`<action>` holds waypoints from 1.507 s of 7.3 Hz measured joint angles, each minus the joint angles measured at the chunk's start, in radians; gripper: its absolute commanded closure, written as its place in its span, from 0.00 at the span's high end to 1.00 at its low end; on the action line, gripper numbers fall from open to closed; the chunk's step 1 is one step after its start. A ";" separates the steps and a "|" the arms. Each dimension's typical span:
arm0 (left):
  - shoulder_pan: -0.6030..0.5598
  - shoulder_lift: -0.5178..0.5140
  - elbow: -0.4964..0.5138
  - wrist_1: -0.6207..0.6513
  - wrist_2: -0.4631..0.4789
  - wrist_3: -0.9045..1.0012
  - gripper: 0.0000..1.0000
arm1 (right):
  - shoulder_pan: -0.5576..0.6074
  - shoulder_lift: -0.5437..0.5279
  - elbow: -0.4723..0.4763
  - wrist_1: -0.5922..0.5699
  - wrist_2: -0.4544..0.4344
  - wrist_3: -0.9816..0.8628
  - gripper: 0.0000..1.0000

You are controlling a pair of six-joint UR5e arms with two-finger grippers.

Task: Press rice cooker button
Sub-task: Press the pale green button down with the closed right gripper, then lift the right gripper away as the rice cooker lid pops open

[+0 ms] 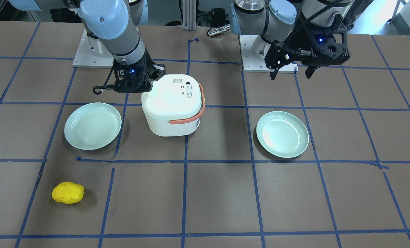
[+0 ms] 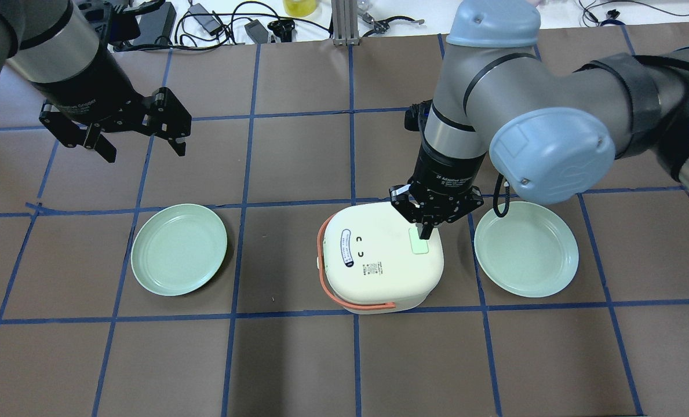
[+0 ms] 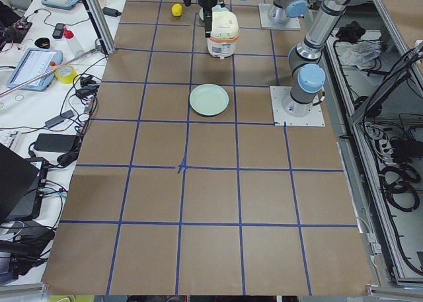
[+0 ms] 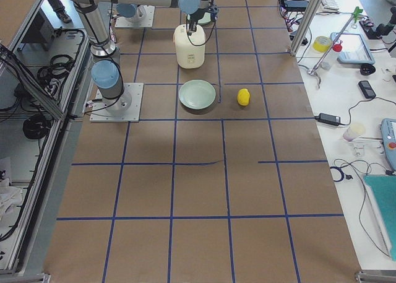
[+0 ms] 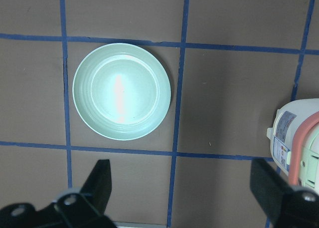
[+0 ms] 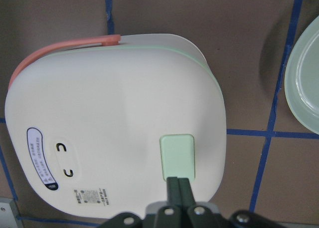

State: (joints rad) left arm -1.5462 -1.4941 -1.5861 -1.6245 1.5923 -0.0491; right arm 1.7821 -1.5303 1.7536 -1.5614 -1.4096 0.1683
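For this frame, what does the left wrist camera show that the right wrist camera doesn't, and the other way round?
Only the left wrist view: one whole green plate, framed by the open left gripper, and just the side of the rice cooker. Only the right wrist view: the cooker's lid from above with its pale green button, the shut right gripper at the button's near edge, and a slice of a second plate. Both: the cooker, its orange handle, the brown table with blue tape lines.
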 measured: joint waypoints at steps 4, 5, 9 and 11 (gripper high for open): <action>0.000 0.000 0.000 0.000 0.000 0.000 1.00 | 0.003 0.005 0.045 -0.058 -0.001 0.000 0.00; 0.000 0.000 0.000 0.000 0.000 0.000 1.00 | 0.003 0.006 0.050 -0.068 0.000 0.000 0.00; 0.000 0.000 0.000 0.000 0.000 0.000 1.00 | 0.002 0.028 0.053 -0.080 -0.007 -0.001 0.00; 0.000 0.000 0.000 0.000 0.000 0.000 1.00 | 0.001 0.027 0.033 -0.080 -0.012 0.003 0.07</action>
State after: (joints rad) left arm -1.5462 -1.4941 -1.5861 -1.6245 1.5923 -0.0491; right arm 1.7830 -1.5031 1.7864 -1.6416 -1.4220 0.1713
